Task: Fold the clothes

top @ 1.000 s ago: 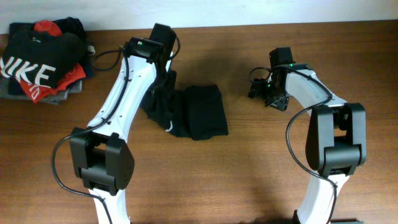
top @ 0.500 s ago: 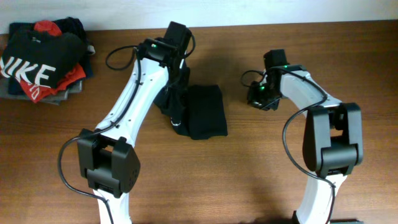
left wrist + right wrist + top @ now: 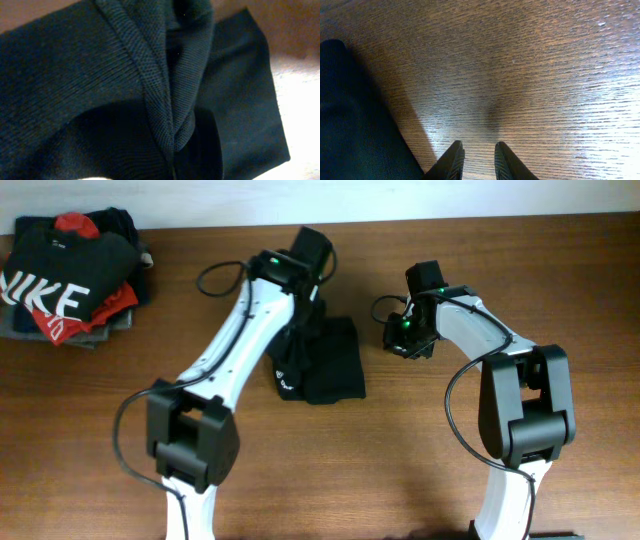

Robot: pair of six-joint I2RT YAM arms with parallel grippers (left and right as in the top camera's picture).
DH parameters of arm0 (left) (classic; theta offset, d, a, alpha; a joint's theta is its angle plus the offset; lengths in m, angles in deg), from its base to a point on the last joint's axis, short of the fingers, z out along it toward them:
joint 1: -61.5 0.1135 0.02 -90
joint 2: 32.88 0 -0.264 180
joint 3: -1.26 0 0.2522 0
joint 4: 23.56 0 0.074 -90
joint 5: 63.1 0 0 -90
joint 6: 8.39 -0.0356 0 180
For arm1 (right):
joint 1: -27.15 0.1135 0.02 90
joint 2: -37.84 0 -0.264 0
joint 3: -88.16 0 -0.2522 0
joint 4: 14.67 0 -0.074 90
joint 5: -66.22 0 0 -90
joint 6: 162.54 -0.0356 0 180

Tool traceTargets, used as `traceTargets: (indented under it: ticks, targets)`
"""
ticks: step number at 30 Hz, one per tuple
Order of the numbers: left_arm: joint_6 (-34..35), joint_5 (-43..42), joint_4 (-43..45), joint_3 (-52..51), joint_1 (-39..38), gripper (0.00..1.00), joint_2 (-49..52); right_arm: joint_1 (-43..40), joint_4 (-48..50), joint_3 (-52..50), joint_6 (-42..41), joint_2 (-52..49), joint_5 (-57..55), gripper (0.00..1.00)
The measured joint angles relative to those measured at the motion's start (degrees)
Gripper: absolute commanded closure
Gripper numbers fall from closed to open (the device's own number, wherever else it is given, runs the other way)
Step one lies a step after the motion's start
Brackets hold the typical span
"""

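We see the black T-shirt (image 3: 335, 365) near the middle of the wooden surface (image 3: 100, 430), partly folded into a narrow dark block. Its left portion is gathered up and rises to the left tool (image 3: 303, 305). That tool is closed on the gathered fabric. We cannot see its fingers, since the left wrist view is filled with bunched black cloth, with a ribbed band running down through it. A small white mark (image 3: 283, 377) shows low on the hanging fold. The right tool (image 3: 479, 145) is over bare wood just to the right of the shirt and apart from it. Its two fingertips stand close together with a narrow gap, and nothing is between them. In the right wrist view the shirt's edge lies at the lower left. A pile of folded garments (image 3: 60, 290), topped by a black shirt with large white NIKE letters, sits at the far left corner, well apart from both arms.
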Motion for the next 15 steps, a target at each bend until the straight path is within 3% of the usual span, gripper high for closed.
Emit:
traceTargets:
  ticks: [10,13,15]
  targets:
    - [0.0,-0.3,1.6,0.0,-3.4,0.99,2.6,0.0,0.7,0.0,-0.8,-0.5,0.2,0.74]
    - [0.0,-0.3,1.9,0.0,-3.7,0.91,2.7,0.0,0.7,0.0,-1.1,-0.7,0.2,0.74]
    - [0.0,-0.3,2.2,0.0,-3.7,0.69,2.7,0.0,0.7,0.0,-1.2,-0.7,0.2,0.74]
